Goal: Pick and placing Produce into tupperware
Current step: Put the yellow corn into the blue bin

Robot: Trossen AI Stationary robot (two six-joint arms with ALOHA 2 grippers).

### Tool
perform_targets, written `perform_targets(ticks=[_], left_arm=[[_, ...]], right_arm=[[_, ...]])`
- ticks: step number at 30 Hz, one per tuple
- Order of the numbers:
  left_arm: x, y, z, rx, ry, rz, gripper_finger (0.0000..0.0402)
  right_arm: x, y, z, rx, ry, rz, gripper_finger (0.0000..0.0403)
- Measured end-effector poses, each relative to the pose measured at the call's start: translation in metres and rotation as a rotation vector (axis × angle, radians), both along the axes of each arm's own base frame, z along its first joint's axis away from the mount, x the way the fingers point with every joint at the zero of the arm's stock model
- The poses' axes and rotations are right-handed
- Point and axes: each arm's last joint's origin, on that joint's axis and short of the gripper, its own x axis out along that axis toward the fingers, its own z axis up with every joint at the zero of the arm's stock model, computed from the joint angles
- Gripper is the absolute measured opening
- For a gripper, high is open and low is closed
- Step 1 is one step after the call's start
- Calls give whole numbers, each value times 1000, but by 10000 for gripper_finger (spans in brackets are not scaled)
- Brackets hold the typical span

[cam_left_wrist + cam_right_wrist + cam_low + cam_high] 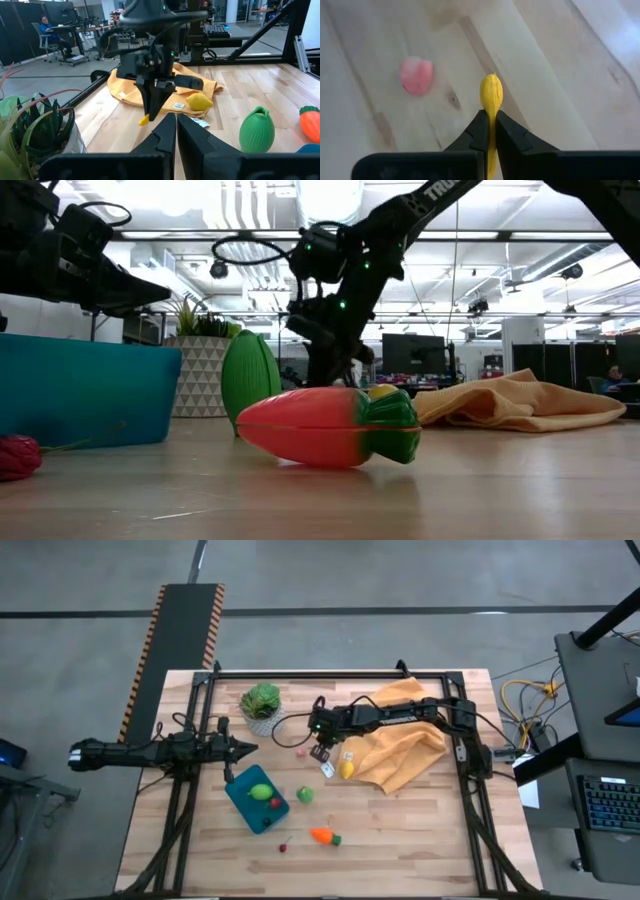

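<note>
Showing the moment of grasp, the right pincer (490, 131) is closed on a small yellow produce piece (491, 96), a slender item whose rounded end projects beyond the fingertips above the wooden table (420, 830); from the left wrist view the same piece (144, 119) hangs at the tip of the pincer (152, 112), just beside the orange cloth (405, 740). A small pink piece (417, 76) lies on the table near the held item, apart from it. A yellow lemon-like piece (346, 769) rests at the edge of the cloth. The teal tupperware (243, 808) sits toward the left front of the table and contains a yellow-green piece (261, 792) and a small red piece (275, 803). A green piece (305, 795) lies just beside the container, an orange carrot with green top (324, 836) lies nearer the front edge, and a small red piece (284, 847) lies near it. A leafy plant in a white pot (261, 704) stands behind the container. The left pincer (245, 749) hovers above the table's left side, near the tupperware, its fingers closed and holding nothing.
</note>
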Motion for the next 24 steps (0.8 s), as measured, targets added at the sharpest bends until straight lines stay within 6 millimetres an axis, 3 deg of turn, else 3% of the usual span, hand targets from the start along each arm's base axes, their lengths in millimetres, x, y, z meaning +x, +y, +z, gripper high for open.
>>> perform_targets(ticks=[16,24], left_arm=[[0,0,0,0,0,0,0],[0,0,0,0,0,0,0]], right_arm=[[-1,59,83,-116,-332,259,13],[-8,77,88,-156,-488,323,13]])
